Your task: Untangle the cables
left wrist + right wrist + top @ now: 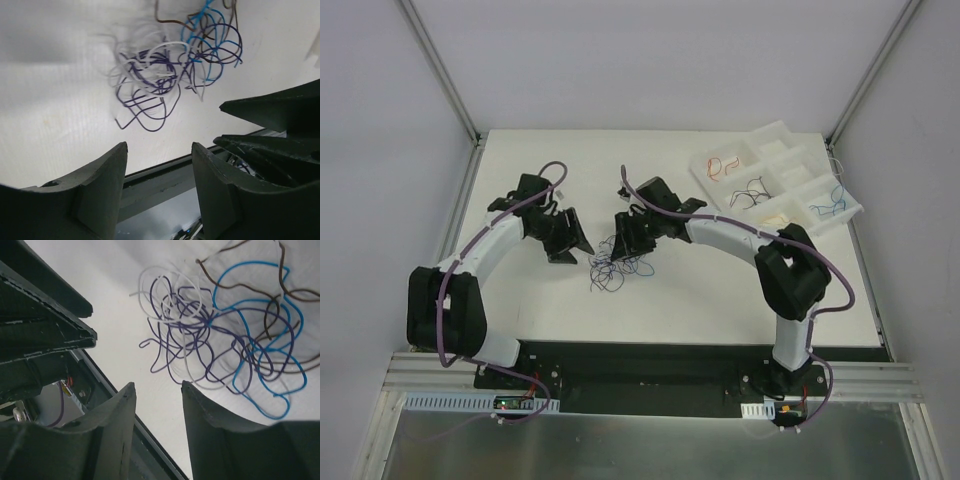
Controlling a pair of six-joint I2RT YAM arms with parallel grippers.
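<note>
The cables (615,262) lie as one loose tangle of purple, blue, white and brown wires on the white table, between the two grippers. My left gripper (576,248) hovers just left of the tangle, and my right gripper (625,236) hangs over its upper right side. In the left wrist view the cables (165,75) lie beyond my open left gripper (159,145), which holds nothing. In the right wrist view the cables (220,335) spread just past the tips of my open right gripper (157,385), and no wire is between its fingers.
A white divided tray (767,129) stands at the back right. Its compartments hold a red-orange wire (725,165), a black wire (752,188) and a blue wire (828,203). The table's near edge and black base rail run well away from both grippers.
</note>
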